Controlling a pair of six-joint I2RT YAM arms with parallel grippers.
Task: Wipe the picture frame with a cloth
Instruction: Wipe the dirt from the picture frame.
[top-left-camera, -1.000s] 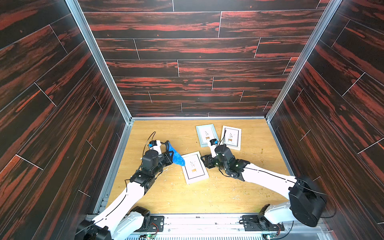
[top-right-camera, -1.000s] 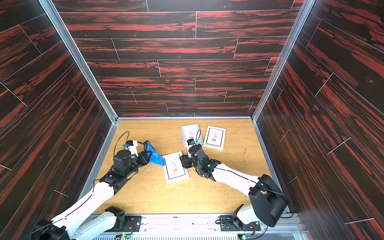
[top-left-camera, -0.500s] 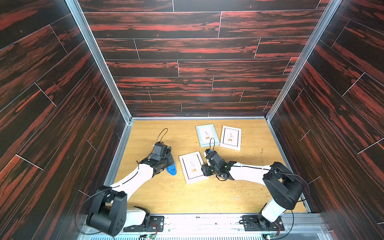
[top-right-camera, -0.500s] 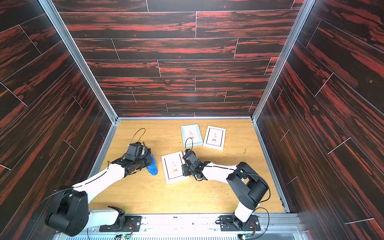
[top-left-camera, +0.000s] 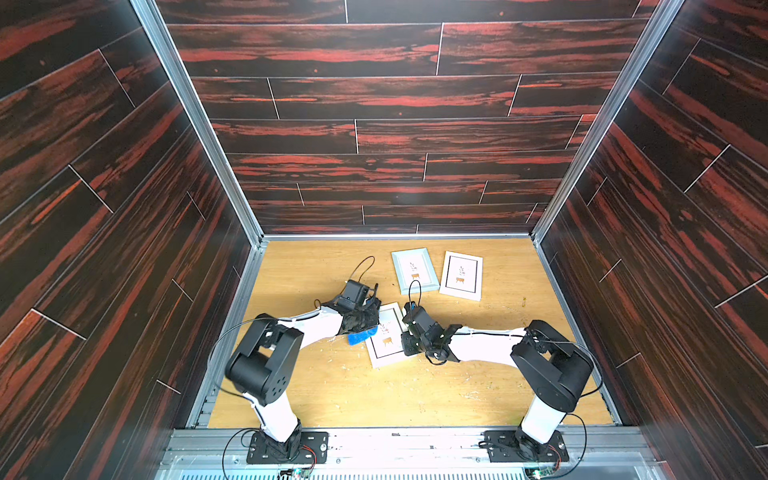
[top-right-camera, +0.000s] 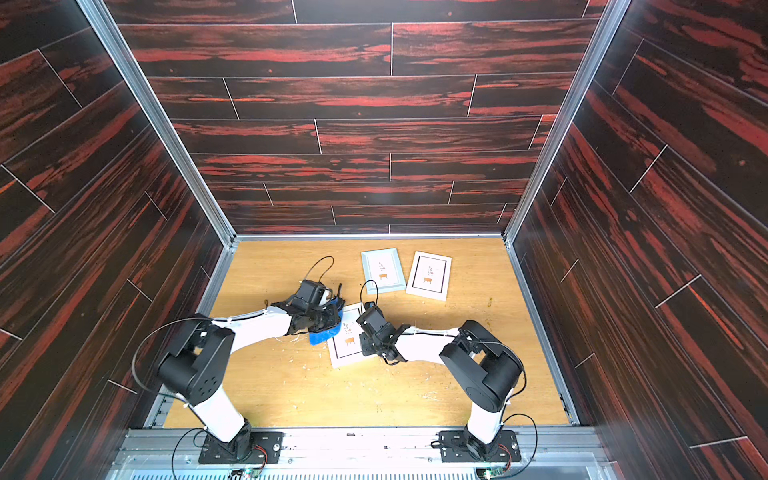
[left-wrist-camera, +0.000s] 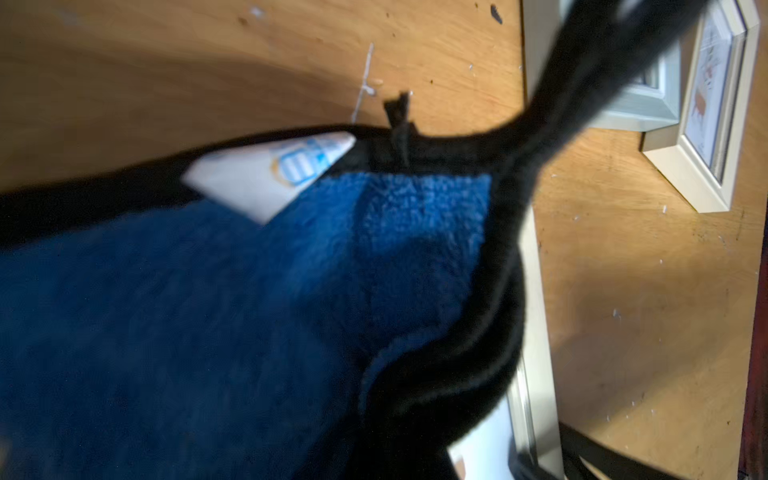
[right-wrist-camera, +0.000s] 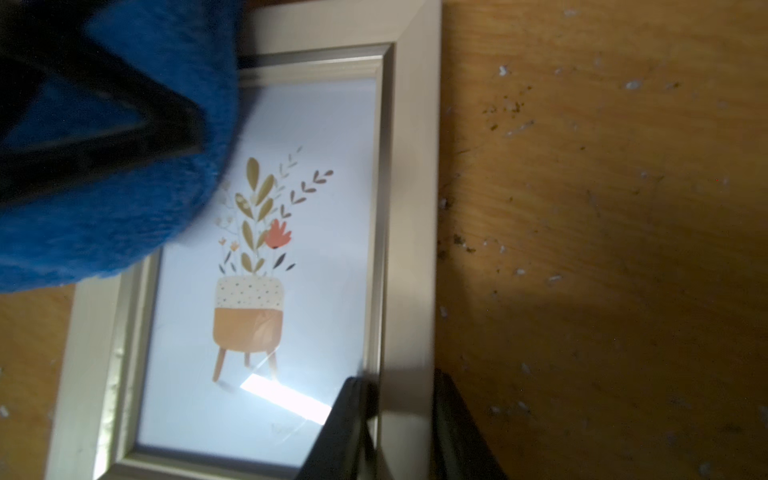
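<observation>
The picture frame, white-rimmed with a potted-plant print, lies flat mid-table. The blue cloth with black trim is bunched under my left gripper, which is shut on it. It rests on the frame's far left corner, and in the right wrist view the cloth covers that corner of the glass. My right gripper is closing on the frame's right rail, one finger on the glass side and one outside. The left wrist view is mostly cloth.
Two more frames lie at the back: a pale blue one and a white one. Dark wood-pattern walls enclose the wooden table on three sides. White specks litter the table.
My left arm has carried the cloth down and right, onto the frame's corner. My right gripper has lowered and is closing its jaws on the frame's right rail.
</observation>
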